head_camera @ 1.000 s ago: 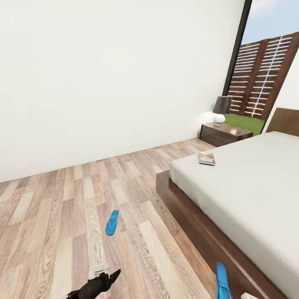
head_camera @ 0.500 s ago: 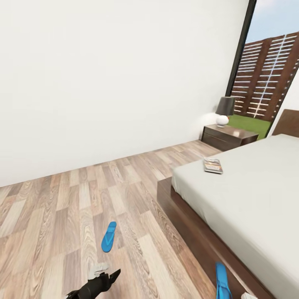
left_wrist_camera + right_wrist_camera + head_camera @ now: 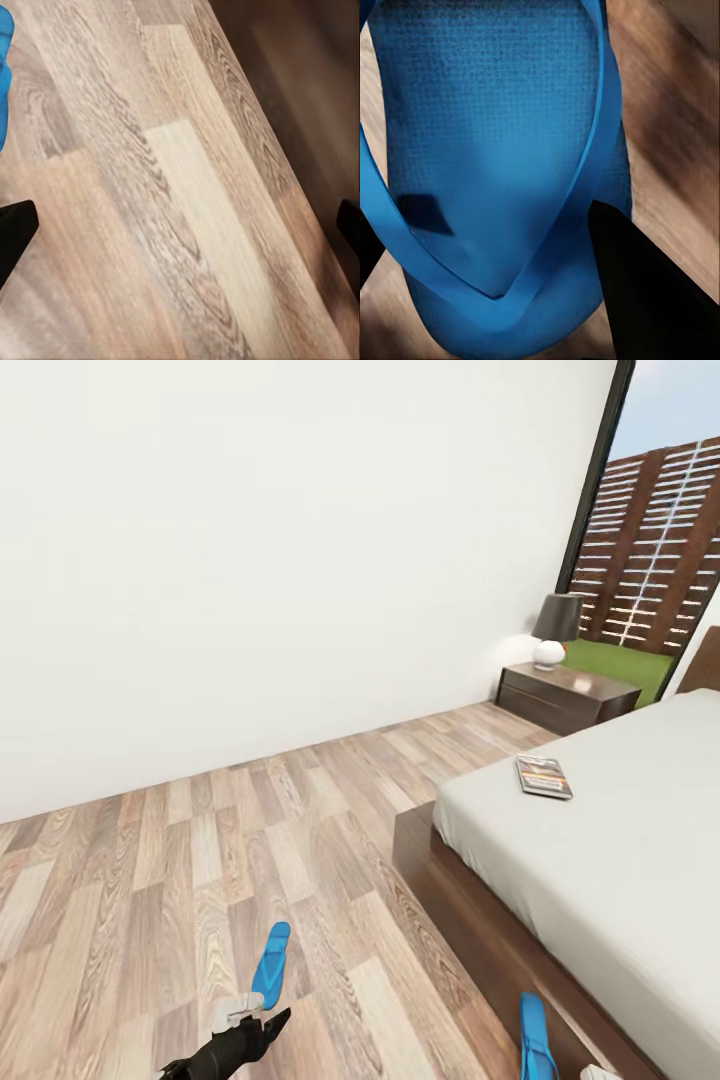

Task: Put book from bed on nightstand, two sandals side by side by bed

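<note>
A: What's cut off near the bed (image 3: 600,860)?

B: Bed itself runs off the edge, headboard (image 3: 706,660) mostly gone. Sandal (image 3: 536,1038) beside its frame is clipped at the toe end. Right gripper (image 3: 487,247): just two dark fingertips over that sandal, can't tell if closed on it.

A: The book (image 3: 544,776) on the bed?

B: Too small, cover lettering unreadable.

A: Left gripper (image 3: 262,1024)?

B: Arm cut by the edge. It overlaps the toe end of the other sandal (image 3: 271,964), well apart from the bed.
</note>
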Available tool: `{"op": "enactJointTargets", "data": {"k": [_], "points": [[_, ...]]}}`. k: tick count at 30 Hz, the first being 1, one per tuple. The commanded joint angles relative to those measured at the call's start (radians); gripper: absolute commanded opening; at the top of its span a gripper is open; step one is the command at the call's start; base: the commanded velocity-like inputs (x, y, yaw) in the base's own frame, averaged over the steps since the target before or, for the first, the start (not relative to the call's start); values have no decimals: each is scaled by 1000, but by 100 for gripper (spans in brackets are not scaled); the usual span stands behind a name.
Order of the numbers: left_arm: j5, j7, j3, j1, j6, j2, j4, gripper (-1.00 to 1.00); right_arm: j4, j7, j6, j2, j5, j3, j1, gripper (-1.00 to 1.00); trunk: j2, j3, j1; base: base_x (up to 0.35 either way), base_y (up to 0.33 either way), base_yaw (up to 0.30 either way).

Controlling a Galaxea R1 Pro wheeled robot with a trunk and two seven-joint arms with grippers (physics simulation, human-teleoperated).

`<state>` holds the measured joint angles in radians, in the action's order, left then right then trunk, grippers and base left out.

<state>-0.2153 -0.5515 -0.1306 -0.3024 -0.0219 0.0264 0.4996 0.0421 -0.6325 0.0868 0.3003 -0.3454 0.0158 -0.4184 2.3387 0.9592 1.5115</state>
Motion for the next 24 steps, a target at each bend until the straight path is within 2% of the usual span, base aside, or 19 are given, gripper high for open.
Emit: {"op": "enactJointTargets", "data": {"k": [1, 7, 12, 19, 24], "points": [[-6, -5, -2, 0, -2, 0, -1, 100, 1, -2, 10, 0, -9, 3, 0, -100, 0, 1, 0, 271, 171, 0], [-6, -5, -1, 0, -1, 0, -1, 100, 1, -3, 10, 0, -9, 3, 0, -100, 0, 1, 0, 230, 67, 0], [-6, -5, -1, 0, -1, 0, -1, 100, 1, -2, 10, 0, -8, 2, 0, -100, 0, 1, 0, 35, 4, 17], [-6, -5, -1, 0, -1, 0, -1, 100, 1, -2, 10, 0, -8, 3, 0, -100, 0, 4, 0, 3, 0, 188], [-6, -5, -2, 0, -2, 0, -1, 100, 1, -1, 10, 0, -8, 3, 0, -100, 0, 5, 0, 89, -41, 42]]}}
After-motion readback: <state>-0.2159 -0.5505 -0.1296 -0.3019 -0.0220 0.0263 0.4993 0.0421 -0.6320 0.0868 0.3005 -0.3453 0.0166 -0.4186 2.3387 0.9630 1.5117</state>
